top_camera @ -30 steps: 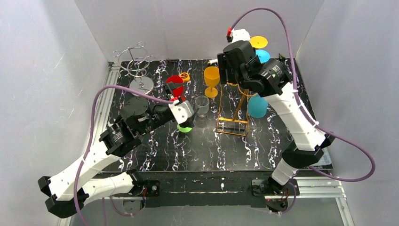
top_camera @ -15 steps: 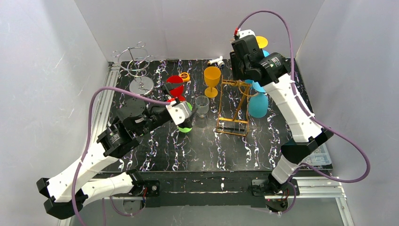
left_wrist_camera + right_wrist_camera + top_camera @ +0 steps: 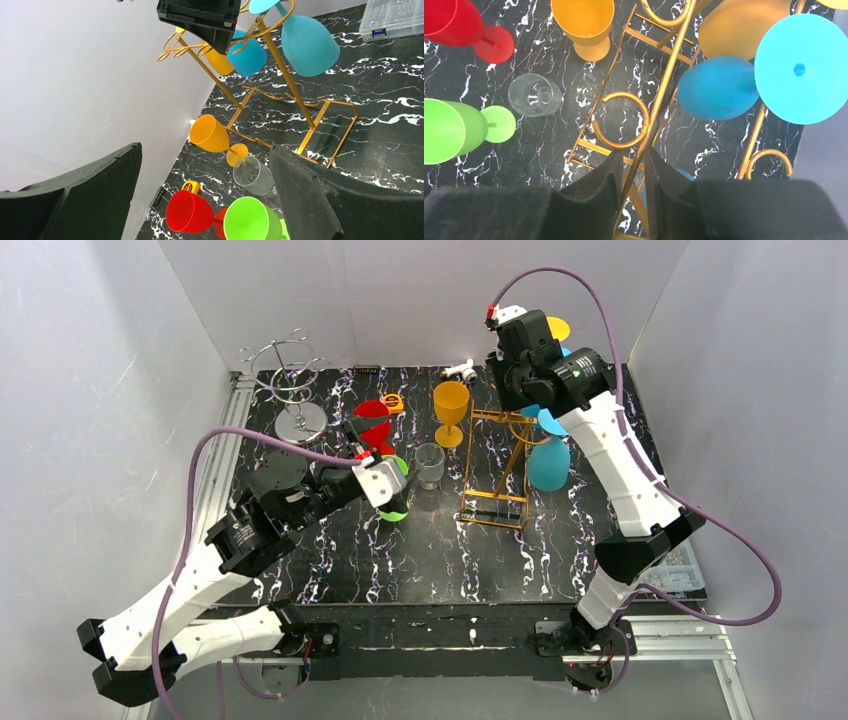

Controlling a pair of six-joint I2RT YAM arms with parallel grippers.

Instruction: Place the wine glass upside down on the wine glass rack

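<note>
Left end effector point(image 3: 205, 150) gapes wide, holding nothing; the green wine glass point(image 3: 250, 220) stands upright just ahead, near the counter's point(image 3: 420, 560) middle, left arm nearer; right end effector point(image 3: 633, 155), fingers nearly together, hovers at the gold rack point(image 3: 492, 502), grip unclear.

coloured wine glasses point(image 3: 450, 400) 6 | clear glass point(image 3: 430, 464) 1 | gold rack point(image 3: 659, 100) 1 | silver rack point(image 3: 300, 422) 1
</note>
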